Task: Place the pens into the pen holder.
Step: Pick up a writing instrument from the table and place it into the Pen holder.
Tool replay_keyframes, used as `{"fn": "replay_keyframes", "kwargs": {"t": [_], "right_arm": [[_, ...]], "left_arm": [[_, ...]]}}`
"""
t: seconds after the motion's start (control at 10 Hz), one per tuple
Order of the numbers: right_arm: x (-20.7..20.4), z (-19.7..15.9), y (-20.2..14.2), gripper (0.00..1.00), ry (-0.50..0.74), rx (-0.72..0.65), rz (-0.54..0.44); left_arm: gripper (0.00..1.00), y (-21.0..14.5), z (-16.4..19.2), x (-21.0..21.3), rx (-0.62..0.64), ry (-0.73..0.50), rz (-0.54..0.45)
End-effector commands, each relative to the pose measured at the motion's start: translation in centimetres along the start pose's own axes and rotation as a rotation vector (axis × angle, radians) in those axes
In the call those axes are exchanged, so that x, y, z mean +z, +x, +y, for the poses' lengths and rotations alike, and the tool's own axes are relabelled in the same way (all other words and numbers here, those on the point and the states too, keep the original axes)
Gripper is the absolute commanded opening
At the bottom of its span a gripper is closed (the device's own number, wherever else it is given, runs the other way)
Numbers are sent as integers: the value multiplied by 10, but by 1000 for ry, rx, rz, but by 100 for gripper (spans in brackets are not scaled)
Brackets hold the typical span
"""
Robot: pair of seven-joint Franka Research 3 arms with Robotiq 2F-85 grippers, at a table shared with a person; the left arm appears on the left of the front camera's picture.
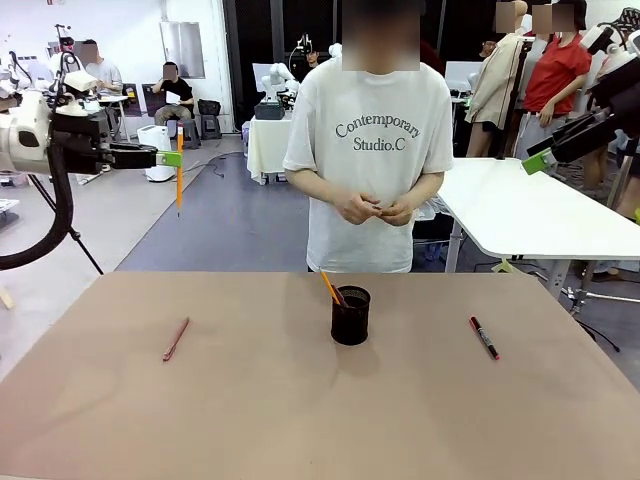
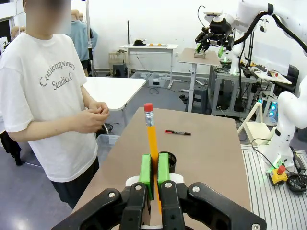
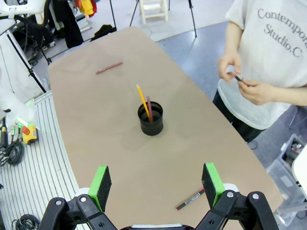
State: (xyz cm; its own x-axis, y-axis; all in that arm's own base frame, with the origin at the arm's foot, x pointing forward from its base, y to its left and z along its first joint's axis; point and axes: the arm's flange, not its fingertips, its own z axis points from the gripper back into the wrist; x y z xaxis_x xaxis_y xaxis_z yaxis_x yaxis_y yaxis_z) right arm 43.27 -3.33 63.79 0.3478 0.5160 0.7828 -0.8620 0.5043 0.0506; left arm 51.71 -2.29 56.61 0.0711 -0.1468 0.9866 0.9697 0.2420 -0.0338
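Tabletop [image 1: 250,420] sits low. Left gripper [image 1: 172,158] hangs high above its left part, jaws clamped on the pencil [image 1: 179,185], long axis near vertical. Right gripper [image 3: 157,184] is up high, jaws wide, nothing between them. Pen holder [image 1: 351,316] stands mid-tabletop, right of and well below the pencil, 2 sticks inside. Marker [image 1: 484,337] lies right of it, pink pen [image 1: 176,339] left.

The holder [image 1: 350,315] stands at the middle of the table [image 1: 250,420], a pen [image 1: 176,339] to its left, a marker [image 1: 484,337] to its right. A person [image 1: 365,150] stands behind.
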Motion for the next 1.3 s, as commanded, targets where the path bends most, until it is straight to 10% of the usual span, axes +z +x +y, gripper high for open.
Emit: {"fn": "replay_keyframes", "kwargs": {"t": [0.0, 1.2], "right_arm": [[-1, 1, 1, 100, 3, 5, -11], [-1, 1, 1, 100, 3, 5, -11]], "left_arm": [[0, 2, -1, 1, -4, -8, 3], [0, 2, -1, 1, -4, -8, 3]]}}
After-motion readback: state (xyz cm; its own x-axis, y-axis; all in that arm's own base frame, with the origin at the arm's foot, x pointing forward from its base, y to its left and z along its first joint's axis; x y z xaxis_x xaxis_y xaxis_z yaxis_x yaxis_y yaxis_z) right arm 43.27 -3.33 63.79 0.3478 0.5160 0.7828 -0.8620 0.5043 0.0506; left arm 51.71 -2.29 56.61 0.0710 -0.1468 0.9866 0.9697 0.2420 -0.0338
